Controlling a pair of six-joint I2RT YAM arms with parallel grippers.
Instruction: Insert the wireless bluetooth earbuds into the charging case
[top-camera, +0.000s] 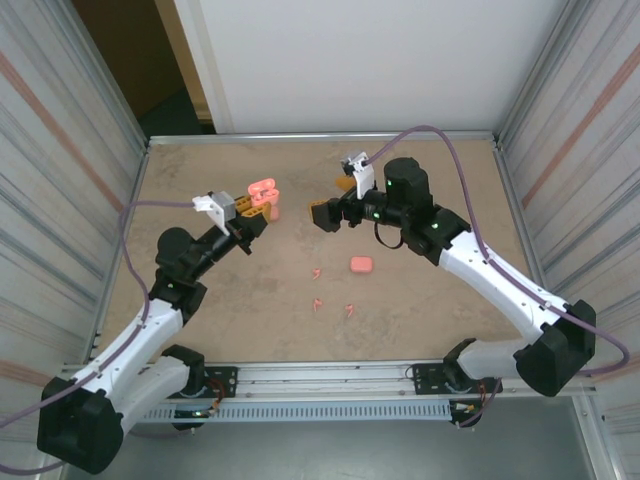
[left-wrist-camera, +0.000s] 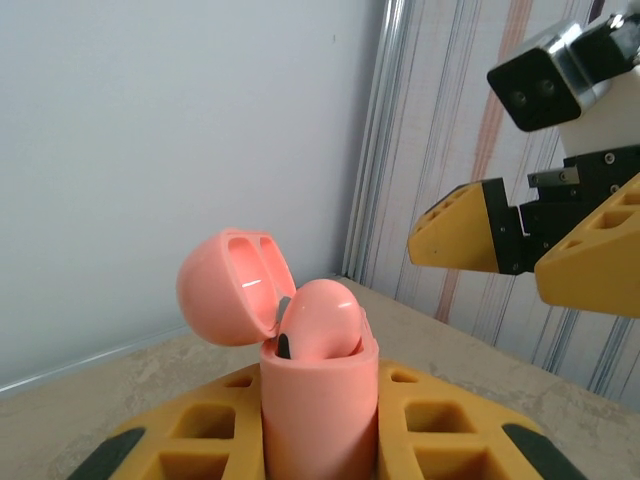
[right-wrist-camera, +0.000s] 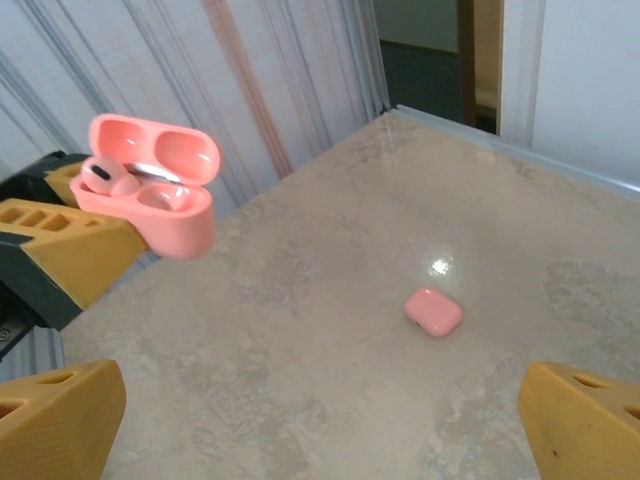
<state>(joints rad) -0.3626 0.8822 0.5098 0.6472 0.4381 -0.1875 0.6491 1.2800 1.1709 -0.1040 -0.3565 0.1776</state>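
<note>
One earbud (right-wrist-camera: 110, 181) stands proud in the open charging case (right-wrist-camera: 150, 215) (its neighbouring socket looks empty). Closing the lid (left-wrist-camera: 228, 285) now could jam it or flick it out. The left claw (top-camera: 252, 212) pinches the case above the table (top-camera: 450, 200), and the right claw (top-camera: 333, 200) is spread just beside it. Loose earbuds (top-camera: 317, 303) lie near a closed case (top-camera: 361, 264).

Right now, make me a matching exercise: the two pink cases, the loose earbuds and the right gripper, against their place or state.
1 rounded pink plastic case, lid up
2 rounded pink plastic case, lid shut
3 tiny salmon-pink earbuds
4 yellow-fingered right gripper

A jaws wide, empty
B clamped in left gripper
C three loose on tan table
D lying alone on table

Pairs: 1-B, 2-D, 3-C, 4-A
</note>
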